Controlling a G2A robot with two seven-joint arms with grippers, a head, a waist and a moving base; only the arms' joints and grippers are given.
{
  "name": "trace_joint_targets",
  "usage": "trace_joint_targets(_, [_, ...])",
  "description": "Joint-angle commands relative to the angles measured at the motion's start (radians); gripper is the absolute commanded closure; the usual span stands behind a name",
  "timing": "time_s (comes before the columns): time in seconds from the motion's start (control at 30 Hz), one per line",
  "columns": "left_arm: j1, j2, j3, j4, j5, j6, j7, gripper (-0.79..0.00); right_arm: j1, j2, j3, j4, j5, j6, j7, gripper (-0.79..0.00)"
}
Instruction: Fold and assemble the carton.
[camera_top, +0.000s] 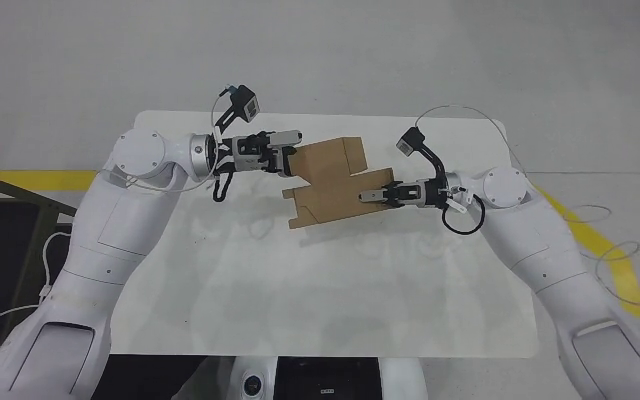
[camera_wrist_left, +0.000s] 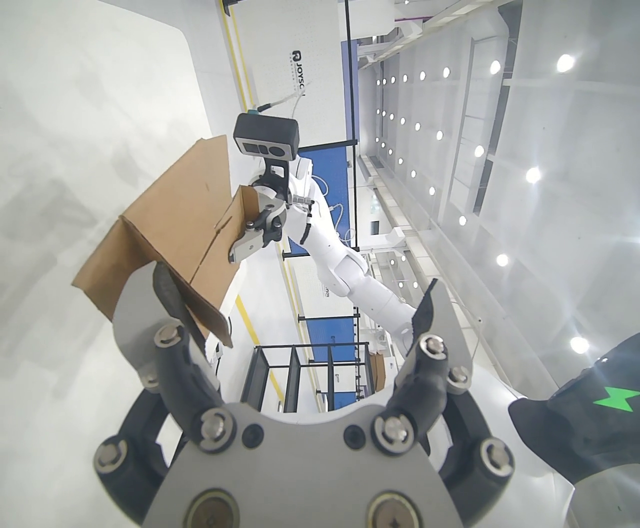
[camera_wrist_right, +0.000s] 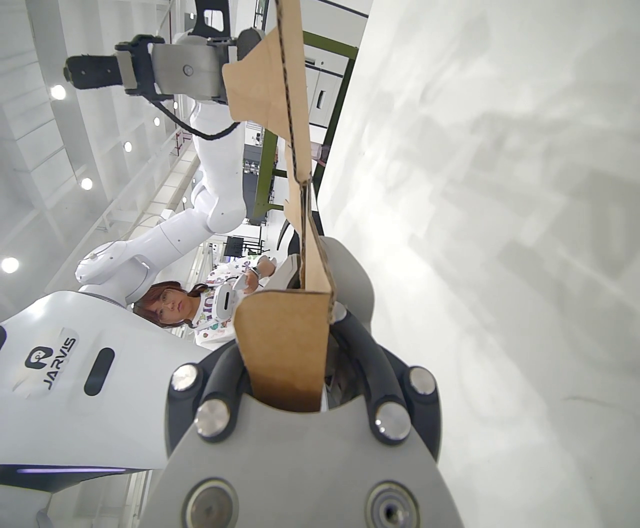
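White table (camera_top: 400, 290) | carton (camera_top: 330, 180) between arms | right end effector (camera_top: 368, 195) clamps its flap | left end effector (camera_top: 292, 150) wide

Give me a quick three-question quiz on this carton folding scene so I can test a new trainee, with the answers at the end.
1. True or false: neither gripper touches the cardboard carton.
2. Multiple choice: the fingers of the left gripper are
A) spread wide open beside the carton's edge
B) clamped shut on the carton
C) closed around a roll of tape
3. Short answer: which gripper is shut on a flap of the carton?

Key
1. False: one gripper has a flap of it clamped.
2. A
3. The right gripper.
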Motion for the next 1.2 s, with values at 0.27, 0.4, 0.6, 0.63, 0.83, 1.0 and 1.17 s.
trace_joint_targets(0.27, [-0.006,-0.006,0.008,0.035,0.020,-0.010,-0.002,-0.785,-0.006,-0.008,0.017,-0.001,-0.004,0.002,0.006,0.000])
trace_joint_targets(0.4, [-0.007,-0.007,0.009,0.032,0.052,-0.016,0.014,-0.708,-0.006,-0.012,0.023,-0.003,-0.010,0.004,0.005,0.000])
trace_joint_targets(0.6, [0.001,-0.007,0.010,0.029,0.091,-0.018,0.028,-0.320,-0.008,-0.016,0.032,-0.001,-0.017,0.005,0.007,0.000])
trace_joint_targets(0.63, [0.000,-0.007,0.010,0.028,0.101,-0.020,0.029,-0.289,-0.009,-0.017,0.033,-0.001,-0.019,0.005,0.007,0.000])
trace_joint_targets(0.83, [0.006,-0.006,0.012,0.030,0.152,-0.029,0.037,-0.145,-0.011,-0.021,0.042,0.000,-0.024,0.010,0.012,0.000])
trace_joint_targets(1.0, [0.007,-0.005,0.013,0.028,0.192,-0.030,0.040,-0.102,-0.012,-0.024,0.050,0.003,-0.031,0.011,0.016,0.000])
trace_joint_targets(1.17, [0.009,-0.004,0.012,0.025,0.208,-0.030,0.040,-0.022,-0.014,-0.026,0.058,0.002,-0.037,0.011,0.018,0.000])
